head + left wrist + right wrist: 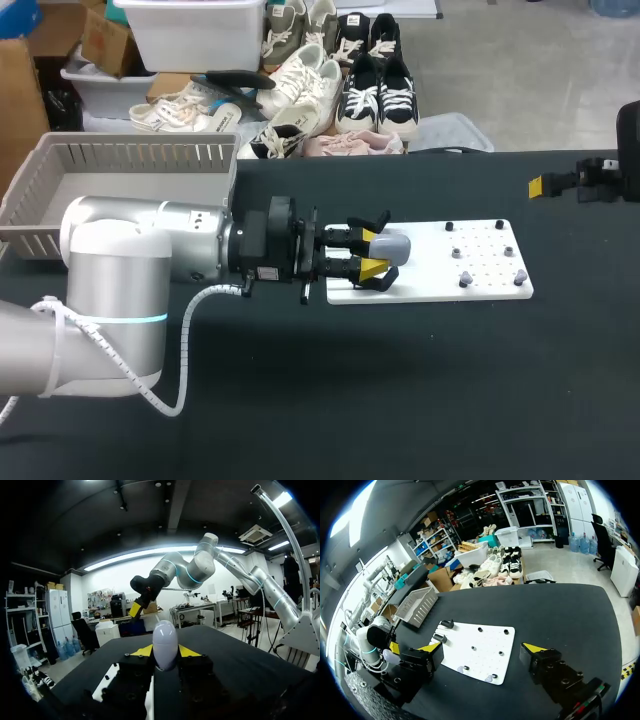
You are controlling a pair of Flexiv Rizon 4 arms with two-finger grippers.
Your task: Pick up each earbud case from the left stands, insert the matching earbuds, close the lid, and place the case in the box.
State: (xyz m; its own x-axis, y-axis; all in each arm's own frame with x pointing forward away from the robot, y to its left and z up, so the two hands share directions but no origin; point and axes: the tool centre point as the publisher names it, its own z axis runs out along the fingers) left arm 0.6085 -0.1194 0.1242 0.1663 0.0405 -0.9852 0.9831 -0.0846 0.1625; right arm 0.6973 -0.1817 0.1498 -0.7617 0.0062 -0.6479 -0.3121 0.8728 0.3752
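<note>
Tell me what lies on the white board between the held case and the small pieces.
Nothing: in the head view, only bare board lies between the case and the small pieces.

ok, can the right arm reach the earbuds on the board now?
Probably yes: right gripper is open, only bare table lies between it and the earbuds; left gripper holds the case at the board's other end.

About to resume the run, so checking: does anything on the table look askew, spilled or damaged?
Nothing stands out. The left hand grips the earbud case squarely above the white board, the basket sits upright, and the right hand is open.
</note>
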